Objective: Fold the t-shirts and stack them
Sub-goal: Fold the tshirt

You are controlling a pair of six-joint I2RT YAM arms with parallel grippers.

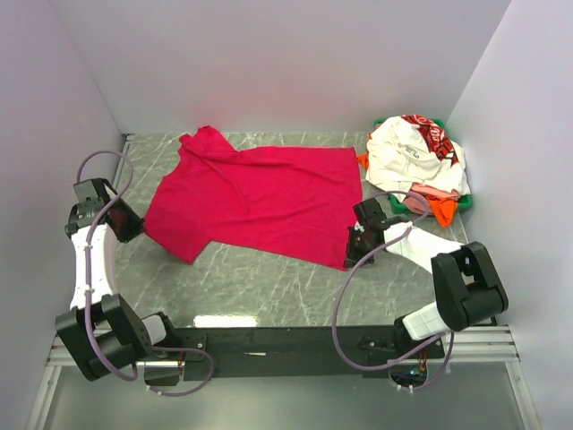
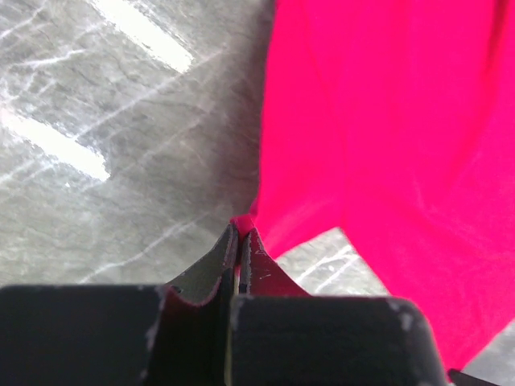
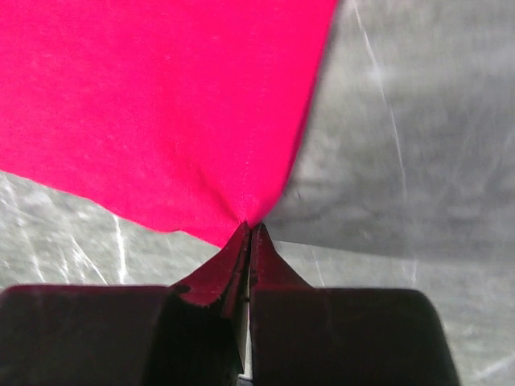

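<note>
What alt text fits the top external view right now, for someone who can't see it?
A crimson t-shirt lies spread flat on a grey marbled table, the left gripper pinching its left edge and the right gripper pinching its near right corner. A heap of other t-shirts, a white printed one on top, sits at the far right.

A crimson t-shirt (image 1: 255, 197) lies spread on the marble worktop (image 1: 269, 287). The left gripper (image 1: 134, 224) and right gripper (image 1: 355, 251) are at its near corners. A heap of shirts (image 1: 412, 161) sits far right.
</note>
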